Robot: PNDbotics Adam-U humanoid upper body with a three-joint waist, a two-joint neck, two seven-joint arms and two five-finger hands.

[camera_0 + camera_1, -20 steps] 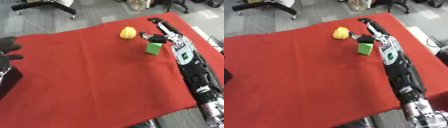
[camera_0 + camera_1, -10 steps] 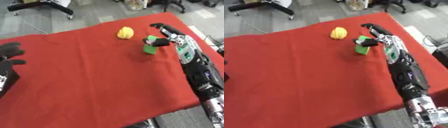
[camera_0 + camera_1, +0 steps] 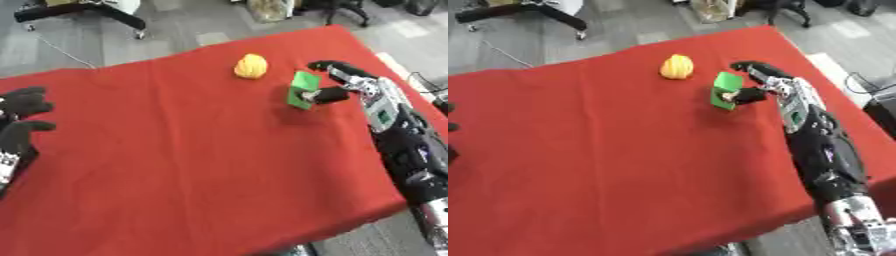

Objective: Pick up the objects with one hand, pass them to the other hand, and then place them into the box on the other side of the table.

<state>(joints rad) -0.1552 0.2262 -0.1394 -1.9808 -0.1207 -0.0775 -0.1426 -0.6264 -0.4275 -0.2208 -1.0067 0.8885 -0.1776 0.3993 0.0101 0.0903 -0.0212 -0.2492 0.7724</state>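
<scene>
Green block [image 3: 303,89] is now beside my open right hand [image 3: 343,84], thumb by its near face and fingers not yet closed on it, close to the far right corner of the red table [image 3: 192,175]. A second ago it sat flat on the cloth with my fingers only coming down to it; now it still rests on the cloth, not lifted. The yellow object [image 3: 251,66], rounded like a small fruit, lies just beside it toward the far edge, apart from the block and from my fingers, and it has not moved.

So the pick is not done yet, and closing on the block and lifting it come next. My left hand [image 3: 21,120] waits at the left edge, fingers relaxed and a little bent, holding nothing, well apart from the block. I will have to carry the block across the middle of the table to meet it. No box shows in either view.
</scene>
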